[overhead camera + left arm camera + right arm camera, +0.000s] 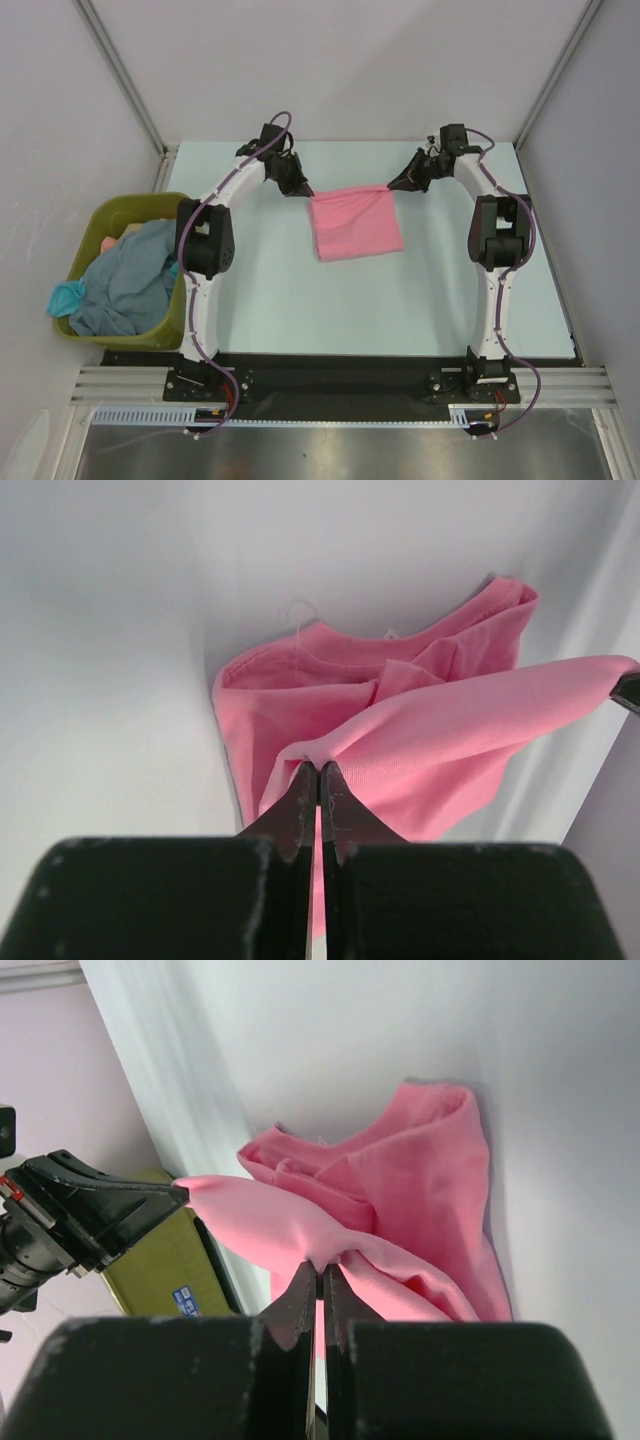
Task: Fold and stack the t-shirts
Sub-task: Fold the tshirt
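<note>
The pink t-shirt (355,224) hangs and lies partly folded at the middle back of the table. My left gripper (305,190) is shut on its far left corner, and my right gripper (390,184) is shut on its far right corner. The far edge is stretched taut between them, lifted off the table. In the left wrist view the cloth (400,730) bunches at my closed fingertips (305,780). In the right wrist view the shirt (400,1220) does the same. Grey-blue and teal shirts (125,280) lie heaped in the bin.
An olive-green plastic bin (100,225) stands off the table's left edge, also seen in the right wrist view (170,1265). White walls enclose the back and sides. The pale table (300,310) spreads in front of the shirt.
</note>
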### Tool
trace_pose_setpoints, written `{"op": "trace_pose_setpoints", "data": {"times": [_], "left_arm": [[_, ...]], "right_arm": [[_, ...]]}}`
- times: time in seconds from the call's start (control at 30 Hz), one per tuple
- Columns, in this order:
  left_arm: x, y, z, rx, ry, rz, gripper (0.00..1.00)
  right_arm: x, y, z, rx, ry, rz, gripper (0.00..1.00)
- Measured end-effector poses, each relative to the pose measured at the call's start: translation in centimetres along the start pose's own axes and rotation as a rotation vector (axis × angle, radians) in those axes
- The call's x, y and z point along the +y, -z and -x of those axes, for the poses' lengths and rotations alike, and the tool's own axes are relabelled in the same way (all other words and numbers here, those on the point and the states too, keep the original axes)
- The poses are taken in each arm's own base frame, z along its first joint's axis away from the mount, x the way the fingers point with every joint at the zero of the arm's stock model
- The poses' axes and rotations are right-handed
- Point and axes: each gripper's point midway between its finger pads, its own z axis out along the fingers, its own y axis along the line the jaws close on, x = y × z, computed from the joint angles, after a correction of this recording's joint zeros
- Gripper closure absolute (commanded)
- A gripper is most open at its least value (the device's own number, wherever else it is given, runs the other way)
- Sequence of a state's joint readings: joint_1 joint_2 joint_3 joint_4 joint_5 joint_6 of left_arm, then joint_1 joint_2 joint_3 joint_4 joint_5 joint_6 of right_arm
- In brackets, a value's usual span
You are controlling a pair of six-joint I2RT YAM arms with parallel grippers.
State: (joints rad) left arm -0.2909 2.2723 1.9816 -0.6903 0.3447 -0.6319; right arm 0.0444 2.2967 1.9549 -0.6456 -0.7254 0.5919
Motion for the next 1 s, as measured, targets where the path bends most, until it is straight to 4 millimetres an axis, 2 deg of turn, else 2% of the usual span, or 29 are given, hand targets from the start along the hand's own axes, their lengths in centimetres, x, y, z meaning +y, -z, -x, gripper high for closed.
{"op": "trace_pose_setpoints", "data": {"times": [0.2, 0.37, 0.43, 0.47, 0.5, 0.57, 0.6, 0.67, 0.7, 0.73, 0.8, 0.87, 0.97, 1.0], "left_arm": [[-0.4, 0.3, 1.9, -0.038, 0.008, -0.016, 1.0], [0.3, -0.7, 2.1, -0.027, 0.032, -0.005, 0.98], [0.8, -1.5, 1.9, -0.014, 0.039, 0.005, 0.94], [1.2, -1.8, 1.7, -0.006, 0.044, 0.012, 0.88], [1.6, -2.2, 1.4, 0.006, 0.051, 0.023, 0.69], [2.3, -2.5, 1.1, 0.017, 0.055, 0.042, 0.6], [2.7, -2.5, 1.1, 0.013, 0.058, 0.063, 0.5], [3.4, -2.4, 1.3, -0.004, 0.049, 0.104, 0.41], [3.6, -2.1, 1.6, -0.019, 0.041, 0.121, 0.31], [4.0, -1.7, 1.9, -0.038, 0.026, 0.149, 0.29], [3.7, -0.3, 2.5, -0.081, -0.004, 0.182, 0.31], [2.5, 1.6, 2.9, -0.129, -0.039, 0.176, 0.38], [-0.9, 4.9, 1.8, -0.164, -0.098, 0.081, 0.6], [-2.0, 5.6, 1.2, -0.163, -0.114, 0.044, 0.7]], "right_arm": [[-0.4, -1.8, 1.6, 0.004, -0.005, 0.036, 1.0], [-1.6, -3.7, 2.3, 0.022, -0.029, 0.045, 0.97], [-2.2, -4.3, 2.4, 0.028, -0.046, 0.041, 0.81], [-2.3, -4.5, 2.5, 0.028, -0.054, 0.041, 0.75], [-2.4, -4.6, 2.6, 0.027, -0.06, 0.042, 0.65], [-2.4, -4.7, 3.1, 0.019, -0.065, 0.045, 0.58], [-2.3, -4.5, 3.6, 0.009, -0.057, 0.05, 0.51], [-2.0, -4.0, 4.4, -0.01, -0.044, 0.054, 0.43], [-1.9, -3.6, 4.8, -0.019, -0.037, 0.051, 0.37], [-1.8, -3.1, 5.3, -0.033, -0.025, 0.047, 0.36], [-1.8, -2.0, 6.2, -0.062, 0.01, 0.036, 0.34], [-2.1, -0.9, 6.6, -0.073, 0.025, 0.019, 0.34], [-2.4, 0.3, 6.3, -0.072, 0.043, 0.005, 0.36], [-2.5, 0.4, 5.7, -0.062, 0.044, 0.0, 0.41]]}}
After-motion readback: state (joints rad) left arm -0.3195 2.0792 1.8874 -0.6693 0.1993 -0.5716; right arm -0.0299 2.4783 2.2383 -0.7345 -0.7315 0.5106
